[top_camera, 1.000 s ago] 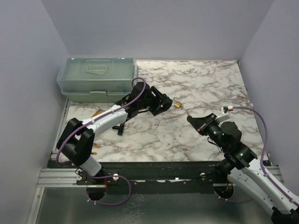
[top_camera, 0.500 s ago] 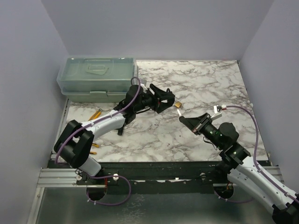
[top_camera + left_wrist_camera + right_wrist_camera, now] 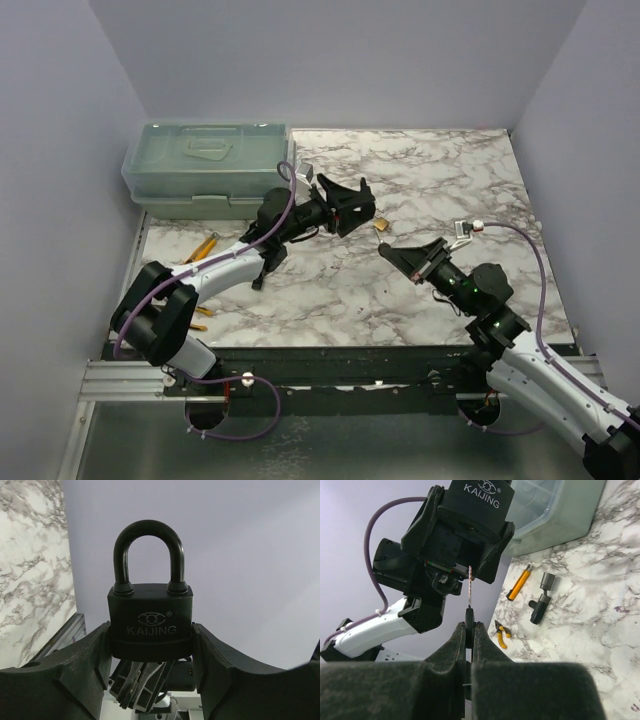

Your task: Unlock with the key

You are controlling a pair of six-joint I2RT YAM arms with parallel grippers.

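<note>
Left gripper [image 3: 352, 203] is raised above the marble surface [image 3: 450, 180], in front of the translucent lidded box [image 3: 205, 160], jaws clamped on the sides of a black padlock [image 3: 150, 627]. Left wrist view: the body sits squarely between the two fingers, "KAIJING" face to the camera, shackle closed and upright. Right gripper [image 3: 392, 252] is also off the surface, pointing toward the left gripper, the two near but apart. Its jaws are closed tight on the key [image 3: 469, 587]: the round black head is pinched between the fingertips and the thin metal blade sticks straight out ahead. Right wrist view: the underside of the black padlock faces the blade, keyway visible on that face. The blade tip shows below the lock body and against the left gripper's housing; it is not in the keyway, and how far it stands off in depth cannot be told. A small brass padlock [image 3: 382, 225] lies on the surface between the two grippers, just beside the left one, touching neither. Left part of the surface, in front of the box: an orange-handled tool [image 3: 520, 582], a black T-shaped piece [image 3: 541, 601] and yellow-handled pliers [image 3: 501, 634], lying apart from one another.
</note>
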